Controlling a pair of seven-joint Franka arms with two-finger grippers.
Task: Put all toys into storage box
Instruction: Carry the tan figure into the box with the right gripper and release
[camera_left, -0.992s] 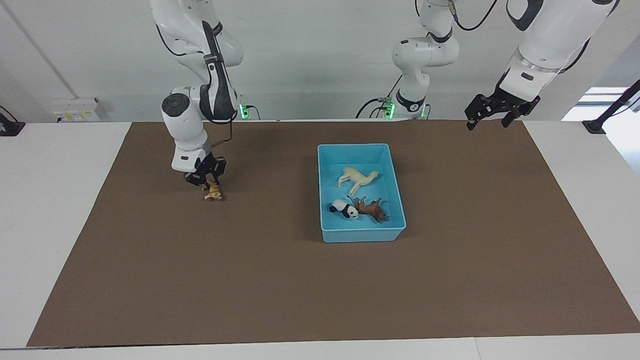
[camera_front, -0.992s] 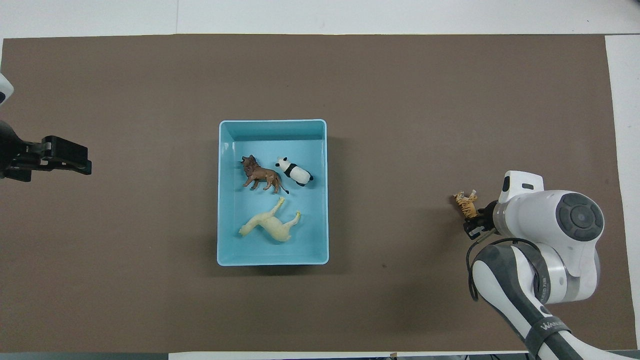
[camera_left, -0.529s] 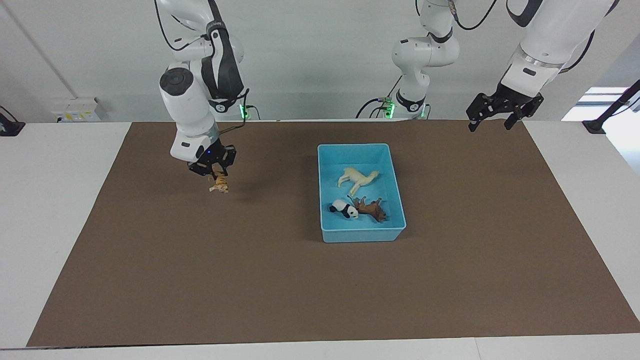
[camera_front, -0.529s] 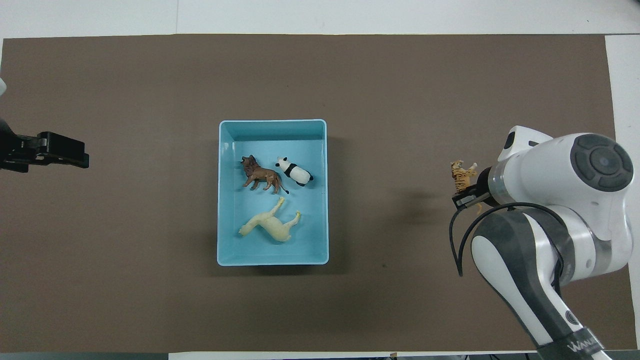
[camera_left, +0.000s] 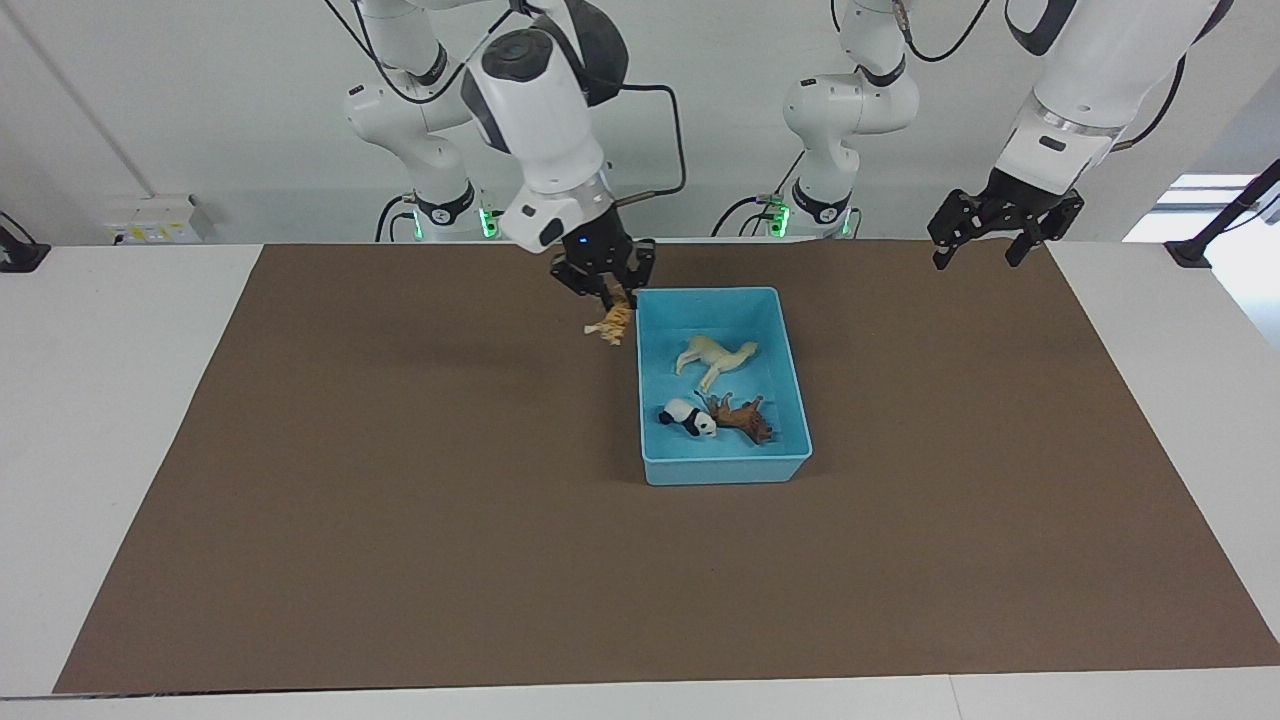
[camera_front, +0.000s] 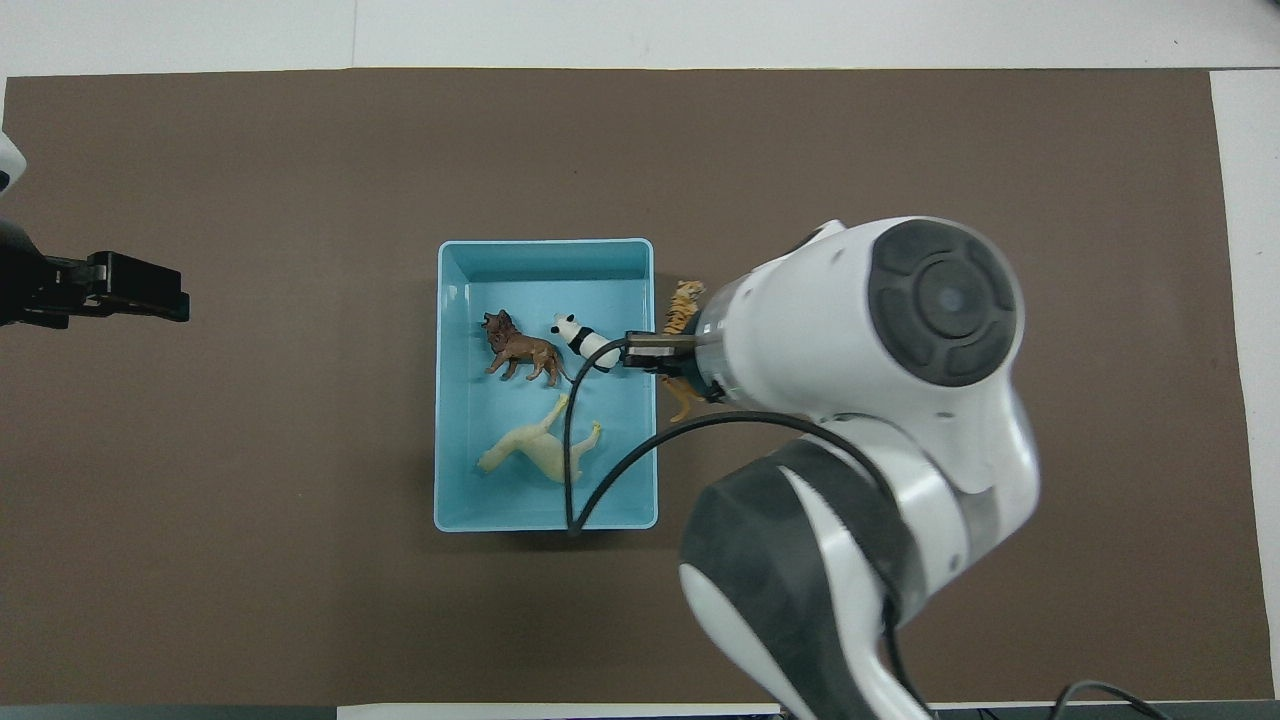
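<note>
Tiger (camera_left: 611, 325): the last toy outside the storage box (camera_left: 648, 390). One second ago it lay on the brown mat (camera_left: 400, 520) toward the right arm's end of the table, with the right gripper (camera_left: 606, 290) down on it. Half a second ago it was lifted clear of the mat. It now hangs from the right gripper, in the air, just outside the box wall that faces the right arm's end. The overhead view shows the tiger (camera_front: 683, 305) beside that wall and not yet over the box interior. The right gripper's fingertips are clamped together on the tiger.

Storage box: position unchanged, at the middle of the mat. It contains three toys, none of which has moved:
- llama (camera_left: 712, 358), lying on its side in the half of the box nearer to the robots;
- panda (camera_left: 689, 416), in the half farther from the robots;
- brown animal (camera_left: 741, 416), touching or just beside the panda.

Left gripper (camera_left: 1000, 222): waits in the air over the mat's edge at the left arm's end, fingers apart, holding nothing. It has barely shifted over the last second.

Assessment: three of four toys are stowed. The transfer of the fourth is nearly complete. The remaining steps appear to be a short carry over the wall, then release above a bare part of the box floor.
</note>
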